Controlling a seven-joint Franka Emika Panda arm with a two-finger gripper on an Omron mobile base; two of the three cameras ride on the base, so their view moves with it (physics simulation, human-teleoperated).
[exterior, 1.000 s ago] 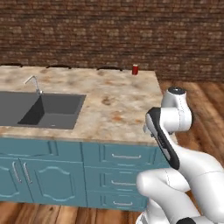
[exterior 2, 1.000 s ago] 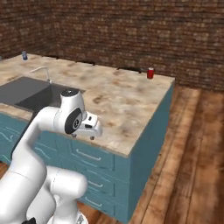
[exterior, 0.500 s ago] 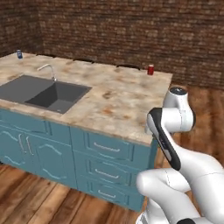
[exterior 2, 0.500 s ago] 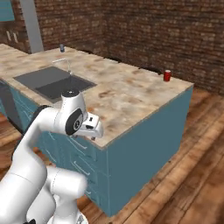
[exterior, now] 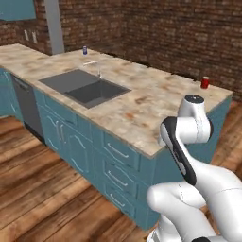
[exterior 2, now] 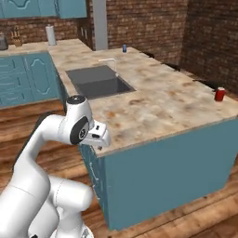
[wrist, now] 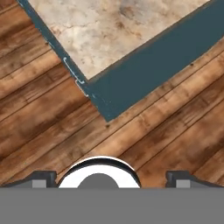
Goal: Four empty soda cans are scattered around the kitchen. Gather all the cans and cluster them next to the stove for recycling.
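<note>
A red soda can (exterior: 205,82) stands near the far right corner of the island counter (exterior: 142,106), and appears again as the red can (exterior 2: 220,94) in the right base view. A blue soda can (exterior: 85,50) stands at the counter's far end behind the sink; it is the blue can (exterior 2: 124,48) in the right base view. My gripper (wrist: 111,177) hangs folded close to the arm, off the counter's near corner. It points down at the wood floor, open, with nothing between its fingertips (wrist: 43,177). The stove is out of view.
A sink (exterior: 85,87) with a faucet (exterior 2: 111,65) is set into the island. A grey pillar (exterior 2: 99,23) rises behind it. A paper-towel roll (exterior 2: 51,35) stands on the back counter at left. Wood floor (wrist: 166,131) surrounds the island's corner.
The whole scene has swung in both base views, so the base has moved around the island's corner. The cans keep their places on the counter. The gripper stays open.
</note>
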